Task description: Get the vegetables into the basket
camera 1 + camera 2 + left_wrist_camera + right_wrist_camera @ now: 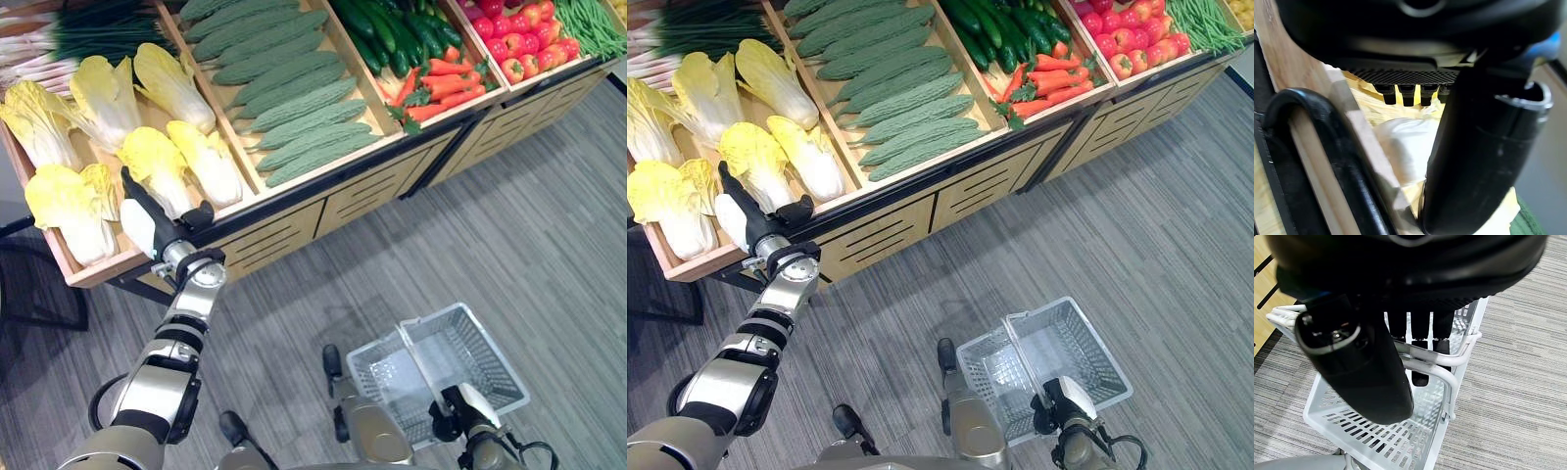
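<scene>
Left hand (147, 220): fingers straight over cabbage (162, 168), display's front edge | leafy, bruisable; grasp its firm white base | right hand (1376, 357): curled round basket (470, 362) handle.

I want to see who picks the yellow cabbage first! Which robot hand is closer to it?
Left. The left hand is right at the yellow cabbages in the wooden crate. The right hand is far away, holding the basket handle over the floor.

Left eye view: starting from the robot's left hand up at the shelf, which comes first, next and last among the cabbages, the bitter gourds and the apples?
Measured from the left hand:
1. Cabbages, in the bin at the stand's left end, right at the hand.
2. Bitter gourds, in the next bin to the right.
3. Apples, in the bin beyond the carrots.
</scene>
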Controlling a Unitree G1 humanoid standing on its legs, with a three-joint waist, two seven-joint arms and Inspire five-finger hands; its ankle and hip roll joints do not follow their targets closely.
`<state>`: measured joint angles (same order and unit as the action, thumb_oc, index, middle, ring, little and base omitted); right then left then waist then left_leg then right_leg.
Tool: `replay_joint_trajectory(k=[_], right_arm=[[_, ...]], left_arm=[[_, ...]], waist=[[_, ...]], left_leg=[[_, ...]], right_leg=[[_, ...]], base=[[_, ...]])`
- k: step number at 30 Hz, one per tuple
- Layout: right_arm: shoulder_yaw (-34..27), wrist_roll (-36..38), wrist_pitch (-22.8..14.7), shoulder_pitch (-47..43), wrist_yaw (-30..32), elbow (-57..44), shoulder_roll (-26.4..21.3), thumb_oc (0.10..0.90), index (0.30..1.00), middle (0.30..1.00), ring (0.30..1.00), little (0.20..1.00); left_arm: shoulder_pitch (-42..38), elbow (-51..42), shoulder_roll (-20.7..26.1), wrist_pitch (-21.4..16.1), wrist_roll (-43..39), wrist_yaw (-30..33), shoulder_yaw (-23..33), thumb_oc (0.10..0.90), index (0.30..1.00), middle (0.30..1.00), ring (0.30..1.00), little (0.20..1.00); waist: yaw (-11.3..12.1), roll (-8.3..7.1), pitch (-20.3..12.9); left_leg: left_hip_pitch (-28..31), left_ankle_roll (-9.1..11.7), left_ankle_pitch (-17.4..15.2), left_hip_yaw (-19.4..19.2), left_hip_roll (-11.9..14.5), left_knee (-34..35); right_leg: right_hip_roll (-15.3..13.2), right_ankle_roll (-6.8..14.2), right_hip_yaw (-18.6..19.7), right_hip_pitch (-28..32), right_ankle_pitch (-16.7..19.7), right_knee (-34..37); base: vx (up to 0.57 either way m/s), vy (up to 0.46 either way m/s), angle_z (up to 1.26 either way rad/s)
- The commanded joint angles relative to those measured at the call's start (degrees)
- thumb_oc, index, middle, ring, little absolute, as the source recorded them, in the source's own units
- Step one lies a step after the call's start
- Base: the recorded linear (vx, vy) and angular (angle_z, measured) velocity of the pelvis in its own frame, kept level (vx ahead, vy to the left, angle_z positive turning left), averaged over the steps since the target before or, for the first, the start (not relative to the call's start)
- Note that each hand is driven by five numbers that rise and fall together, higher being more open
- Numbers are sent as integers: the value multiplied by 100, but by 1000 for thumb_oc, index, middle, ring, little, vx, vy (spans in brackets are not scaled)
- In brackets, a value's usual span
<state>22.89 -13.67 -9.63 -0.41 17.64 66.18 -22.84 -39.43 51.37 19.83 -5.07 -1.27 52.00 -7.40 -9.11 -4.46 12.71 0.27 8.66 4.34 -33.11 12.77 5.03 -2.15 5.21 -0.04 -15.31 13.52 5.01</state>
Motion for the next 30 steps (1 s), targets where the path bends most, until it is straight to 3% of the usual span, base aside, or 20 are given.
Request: replay_joint_trajectory(k=[1,3,4,13,20,25,27,28,30], right_arm=[[203,-40,-85,-111,203,116,-219,400,300,300,300,300],[220,-20,-91,-128,191,117,-237,400,300,300,300,300],[253,2,-101,-157,181,123,-253,400,300,300,300,300],[358,74,-97,-294,106,158,-295,400,300,300,300,300],[396,90,-109,-344,58,164,-292,400,300,300,300,300],[324,118,-53,-280,79,196,-282,400,300,300,300,300],[235,159,-33,-208,92,199,-254,400,300,300,300,300],[100,253,-22,-128,59,195,-197,400,300,300,300,300],[24,266,-38,18,44,131,-181,400,300,300,300,300]], left_arm=[[-1006,1038,371,90,-182,-194,-162,900,1000,1000,1000,1000],[-1181,1440,385,157,-328,-234,-123,871,959,959,959,959],[-1289,1730,396,193,-480,-289,-88,400,300,300,300,300],[-1406,2757,530,215,-1537,-653,373,400,300,300,300,300],[-1410,2701,567,109,-1782,-621,512,400,300,300,300,300],[-1541,1521,253,-317,-1877,-266,484,400,300,300,300,300],[-1414,234,57,-532,-1522,102,387,400,300,300,300,300],[-1027,-1584,-7,-732,-748,568,349,400,300,300,300,300],[-537,-2670,47,-842,-203,439,266,400,300,300,300,300]], waist=[[-46,27,-101],[-65,36,-104],[-79,47,-100],[-80,103,-101],[-52,138,-97],[16,162,-66],[67,159,-30],[120,124,26],[145,91,33]], left_leg=[[-81,349,378,492,284,-3],[-47,363,379,463,297,-3],[-21,371,380,439,302,-3],[100,386,368,361,325,-3],[134,384,345,370,320,-3],[140,363,323,466,280,-3],[132,342,307,553,250,-3],[135,307,249,660,208,-3],[186,283,198,716,180,-3]], right_leg=[[-256,491,-56,170,-455,-175],[-234,485,-47,175,-457,-178],[-207,483,-32,182,-465,-180],[-151,469,-9,263,-492,-167],[-146,471,-21,298,-510,-171],[-200,477,-89,373,-547,-177],[-246,475,-167,426,-560,-179],[-306,465,-238,494,-595,-207],[-355,467,-281,578,-629,-230]], base=[[0,0,0],[14,-5,-3],[21,-9,-7],[14,1,-8],[0,0,0],[-3,5,3],[-22,7,15],[-31,21,19],[-16,25,27]])
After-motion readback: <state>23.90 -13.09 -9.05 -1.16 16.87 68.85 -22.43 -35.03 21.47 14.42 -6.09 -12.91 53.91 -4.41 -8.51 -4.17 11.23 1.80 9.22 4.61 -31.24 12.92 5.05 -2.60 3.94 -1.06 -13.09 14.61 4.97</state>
